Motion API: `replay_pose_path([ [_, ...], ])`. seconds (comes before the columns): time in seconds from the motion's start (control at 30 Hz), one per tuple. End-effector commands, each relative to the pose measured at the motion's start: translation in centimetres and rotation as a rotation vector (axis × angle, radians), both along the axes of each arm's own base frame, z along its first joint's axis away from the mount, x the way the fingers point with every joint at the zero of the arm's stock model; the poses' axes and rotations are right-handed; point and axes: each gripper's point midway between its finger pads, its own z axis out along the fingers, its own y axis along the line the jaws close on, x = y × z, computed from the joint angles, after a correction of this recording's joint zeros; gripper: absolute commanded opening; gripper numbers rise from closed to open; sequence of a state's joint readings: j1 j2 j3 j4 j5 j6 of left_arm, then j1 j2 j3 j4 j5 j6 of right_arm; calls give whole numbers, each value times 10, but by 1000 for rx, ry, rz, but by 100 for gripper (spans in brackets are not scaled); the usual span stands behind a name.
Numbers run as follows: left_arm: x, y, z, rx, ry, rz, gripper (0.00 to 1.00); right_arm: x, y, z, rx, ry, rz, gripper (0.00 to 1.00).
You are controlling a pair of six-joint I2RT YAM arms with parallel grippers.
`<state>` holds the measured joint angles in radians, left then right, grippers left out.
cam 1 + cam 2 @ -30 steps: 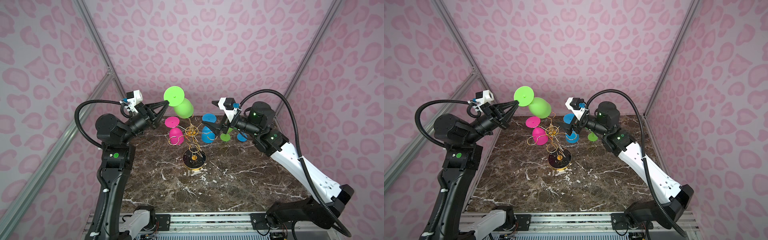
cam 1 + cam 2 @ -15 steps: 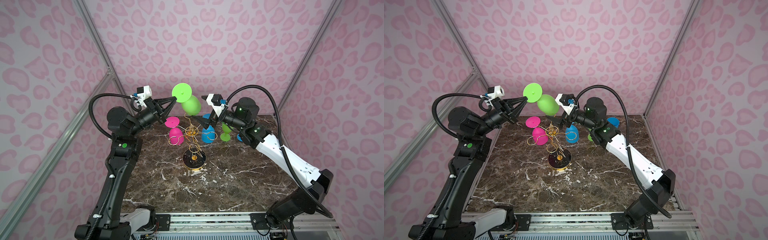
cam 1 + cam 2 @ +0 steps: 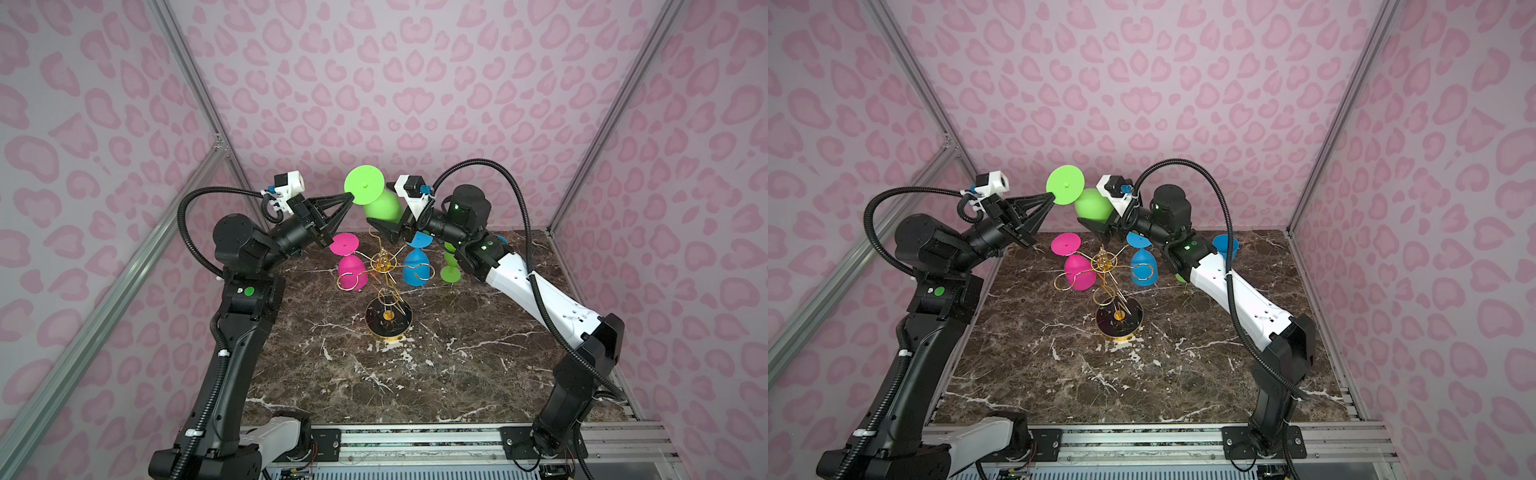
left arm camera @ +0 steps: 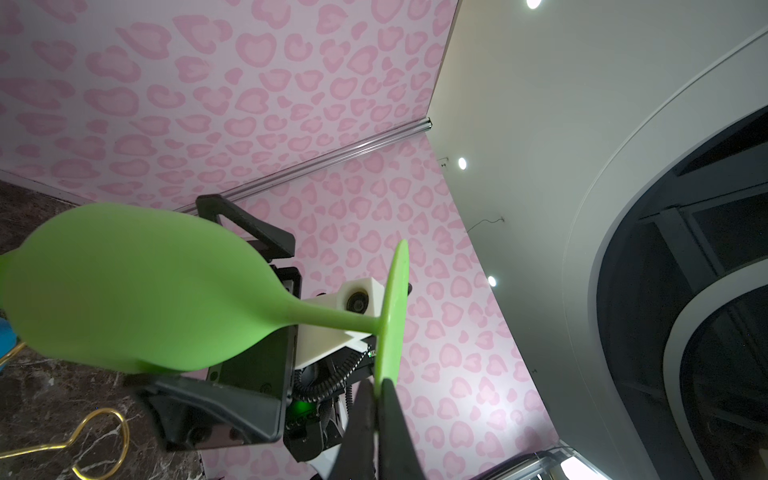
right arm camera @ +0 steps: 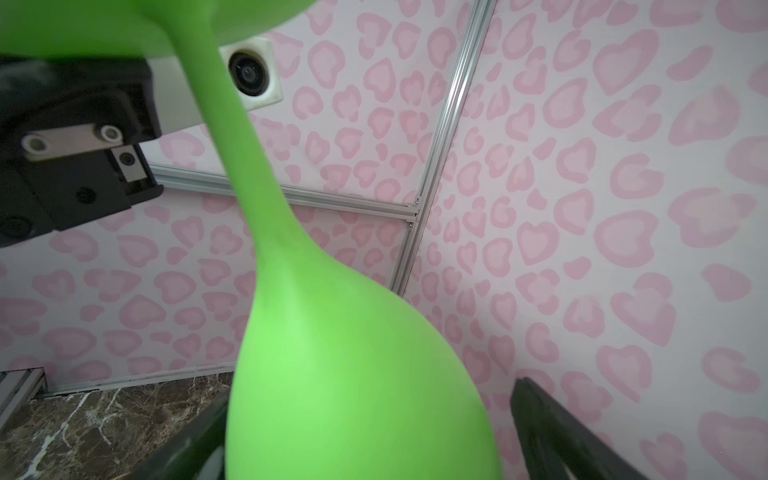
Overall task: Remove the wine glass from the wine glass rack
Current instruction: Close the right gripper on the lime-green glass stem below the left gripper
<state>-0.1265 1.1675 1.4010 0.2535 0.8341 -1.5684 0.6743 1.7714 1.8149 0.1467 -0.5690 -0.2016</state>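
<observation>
over the last second we have moved the left gripper (image 3: 350, 199) slightly to the right, its jaws pinched tight on the foot rim of the green wine glass (image 3: 380, 208). the glass now hangs in the air over the far side of the wine glass rack (image 3: 382, 262), clear of every loop. the right gripper (image 5: 361, 440) has come across from the right and stands wide, a jaw on either side of the bowl; we cannot tell if they touch it. we judge the removal done and a handover next. below, a pink glass (image 3: 352, 272) and a hanging blue glass (image 3: 415, 266) crowd the rack, just under the right arm. farther right a second green glass (image 3: 450, 266) and a standing blue glass (image 3: 1225, 247) sit on the marble table (image 3: 415, 374).
</observation>
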Motion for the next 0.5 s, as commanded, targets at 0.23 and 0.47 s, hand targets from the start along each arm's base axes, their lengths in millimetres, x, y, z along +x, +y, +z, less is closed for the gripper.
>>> replay_pose_path([
  [0.23,-6,0,12,-15,-65,-5,4,-5,5,6,17,-13,16,85],
  [0.47,-4,1,11,-23,-56,0,4,-11,6,6,6,-12,20,79],
])
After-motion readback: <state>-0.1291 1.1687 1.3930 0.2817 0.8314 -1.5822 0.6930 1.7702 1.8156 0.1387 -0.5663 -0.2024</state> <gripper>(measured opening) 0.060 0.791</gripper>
